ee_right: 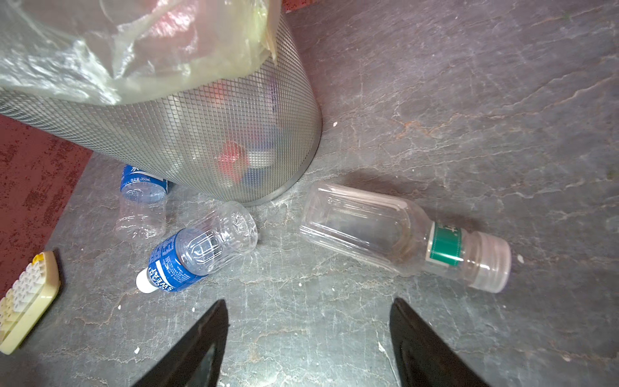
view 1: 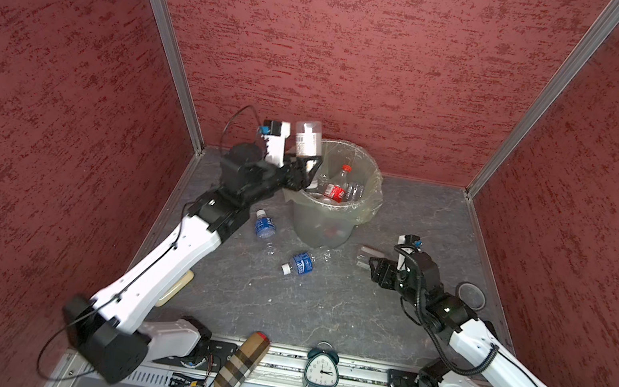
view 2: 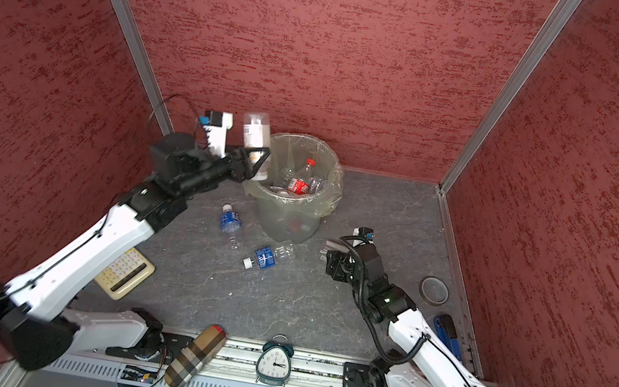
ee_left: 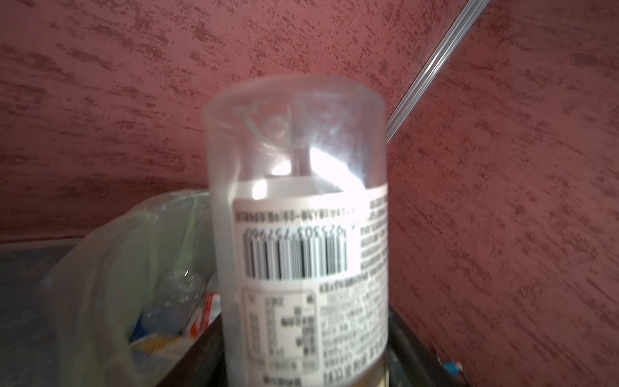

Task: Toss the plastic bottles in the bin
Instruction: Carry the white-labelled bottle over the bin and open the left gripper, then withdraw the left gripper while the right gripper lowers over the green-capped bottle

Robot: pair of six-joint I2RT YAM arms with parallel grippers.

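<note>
Drop step, by the look of it. Clear plastic bottle with a white printed label (view 1: 306,139), base up, between the jaws of the left gripper (view 1: 305,166), right at the rim of the round grey mesh bin with its yellowish bag liner (view 1: 370,196). Blurred in the left wrist view, flanked by both dark fingers (ee_left: 204,355). Clamped or already slack? Cannot tell. Cannot tell either whether fully over the mouth or just shy of the edge. Already inside: a red-labelled bottle (view 1: 335,191) among several clear ones.

On the other side, right gripper (ee_right: 308,301) spread wide, nothing in it, hanging low above the grey veined tabletop (ee_right: 469,100). Just ahead of it, a squarish clear bottle with a green neck band (ee_right: 385,234), flat on its side near the foot of the bin. Also down there: a white-capped blue-labelled bottle (ee_right: 174,264) and a second blue-labelled bottle (ee_right: 142,187), partly tucked behind the bin's base.

Next, probably: get the white-labelled one well inside the rim, let go cleanly, pull clear. Then down across the green-banded one's body and squeeze gently: thin, empty, likely to skid or crush.
</note>
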